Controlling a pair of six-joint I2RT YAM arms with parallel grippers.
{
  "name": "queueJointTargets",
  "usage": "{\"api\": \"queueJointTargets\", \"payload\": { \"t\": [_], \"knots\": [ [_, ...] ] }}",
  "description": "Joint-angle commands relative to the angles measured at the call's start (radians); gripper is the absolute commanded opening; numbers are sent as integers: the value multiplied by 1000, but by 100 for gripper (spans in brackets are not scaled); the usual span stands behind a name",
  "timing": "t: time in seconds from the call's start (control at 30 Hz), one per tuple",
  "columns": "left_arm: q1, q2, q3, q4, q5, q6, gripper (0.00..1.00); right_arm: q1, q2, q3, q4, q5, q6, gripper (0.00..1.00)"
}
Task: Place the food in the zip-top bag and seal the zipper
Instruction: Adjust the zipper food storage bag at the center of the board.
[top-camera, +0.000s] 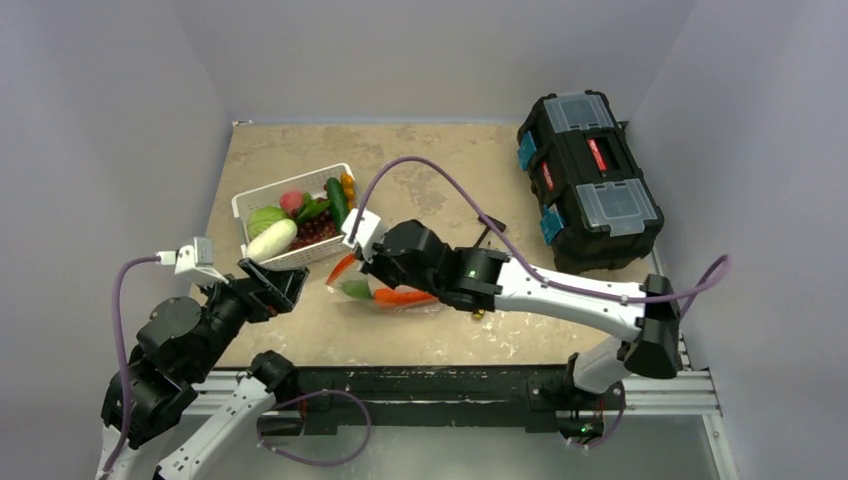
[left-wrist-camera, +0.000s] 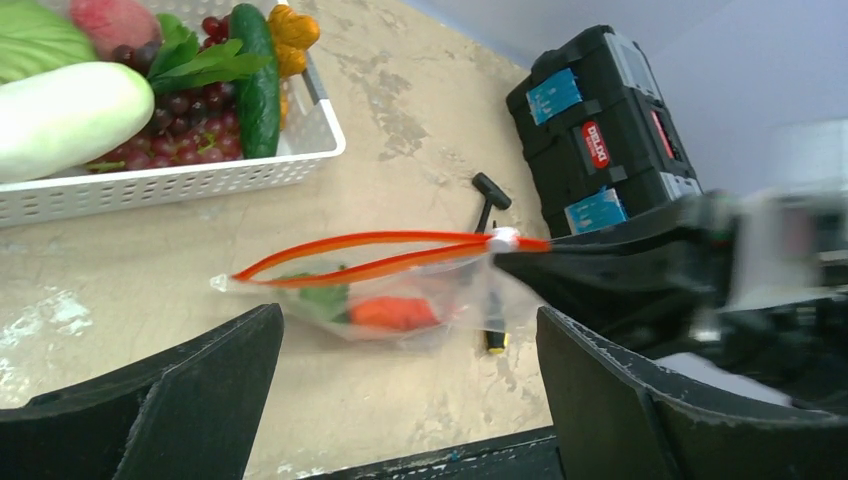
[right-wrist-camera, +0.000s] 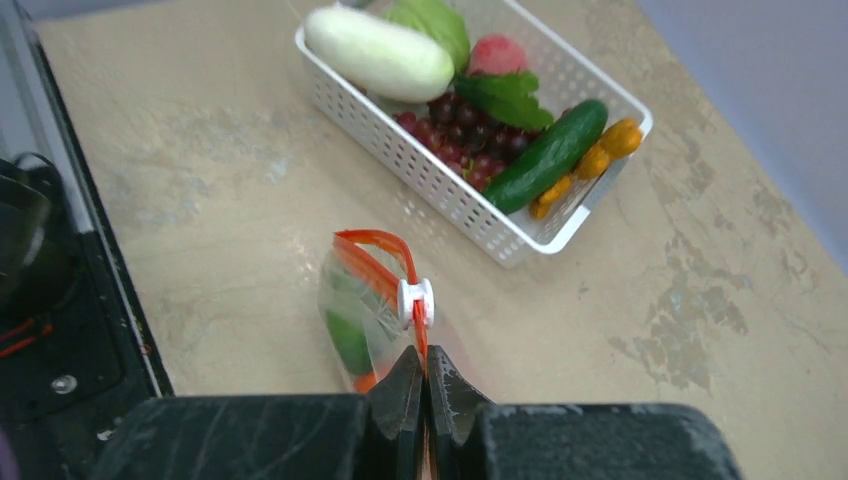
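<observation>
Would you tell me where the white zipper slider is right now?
In the right wrist view, the white slider sits on the zipper just ahead of the shut right gripper, short of the basket.

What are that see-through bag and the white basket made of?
The bag looks like thin, glossy clear plastic: it crinkles and shows the food inside. The basket looks like stiff matte white plastic, moulded with slots.

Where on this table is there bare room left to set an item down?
Bare table lies at the far side between the white basket and the black toolbox, and along the near edge in front of the zip-top bag. Crowded: the gap between basket and bag, where the right gripper pinches the zipper and the open left gripper hovers.
</observation>
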Motion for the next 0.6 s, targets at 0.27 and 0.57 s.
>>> {"api": "queueJointTargets", "payload": {
  "t": [0.27,0.57],
  "knots": [
    [7,226,69,-87,-83,144,99,-8,-193,-45,81,-104,-16,0],
    [452,527,125,18,230,248,97,-7,-268,-120,92,-40,-2,0]
  ]
}}
